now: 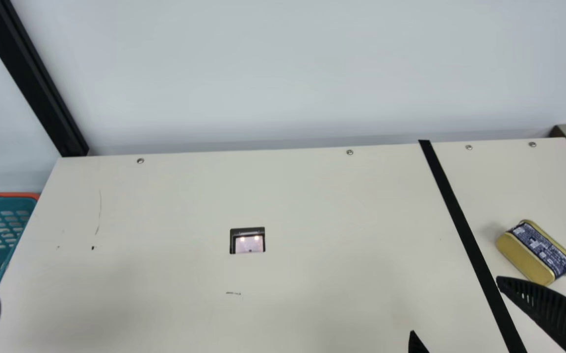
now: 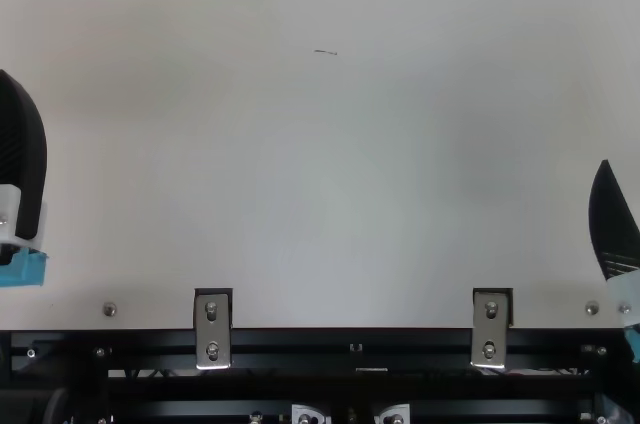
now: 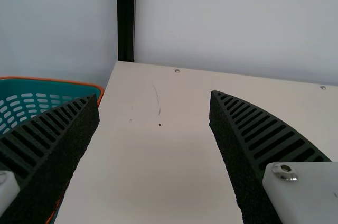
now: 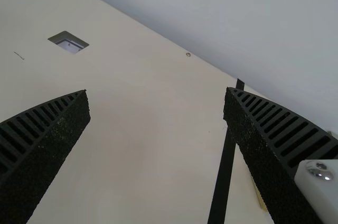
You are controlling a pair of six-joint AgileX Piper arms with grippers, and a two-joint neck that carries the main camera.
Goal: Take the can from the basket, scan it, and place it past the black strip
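One can (image 1: 540, 249) lay past the black strip (image 1: 468, 245), its long axis slanting, just beyond the right gripper (image 4: 156, 91), the nearer, whose fingers stood apart, empty; backing off seemed due.

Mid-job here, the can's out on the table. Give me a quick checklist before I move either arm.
1. Can past the black strip: ok, it lies wholly beyond it, with bare table between.
2. Right gripper released: ok, jaws open with nothing between them.
3. Right jaws safely away from the can: cannot tell, one sits very near it in the main view.
4. Left gripper unloaded: ok, jaws open and holding nothing.
5. Scan registered: cannot tell, no readout shows.
6. Basket emptied: cannot tell, only part of it shows.
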